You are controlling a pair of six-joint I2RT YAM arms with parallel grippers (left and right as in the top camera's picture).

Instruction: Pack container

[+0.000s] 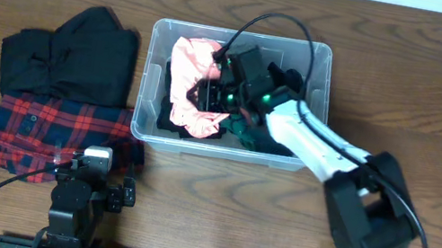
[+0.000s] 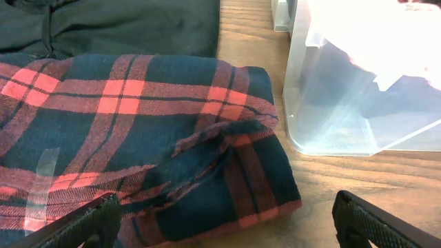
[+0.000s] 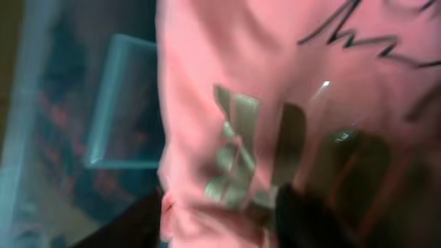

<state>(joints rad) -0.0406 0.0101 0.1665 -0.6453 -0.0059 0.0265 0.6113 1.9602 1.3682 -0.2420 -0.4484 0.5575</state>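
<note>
the pink garment (image 1: 196, 60) is low inside the container (image 1: 210, 28), frame centre, likely for flat packing; whether the right hand (image 1: 215, 96) is clamped cannot be told.

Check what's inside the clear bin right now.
A pink garment lies over dark clothing in the container; the right gripper reaches in. What lies under the garment and arm is covered.

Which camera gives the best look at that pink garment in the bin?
Overhead: the pink garment shows sharply, inside the container. Right wrist gives only a blurred close-up; in left wrist, glare hides it.
</note>
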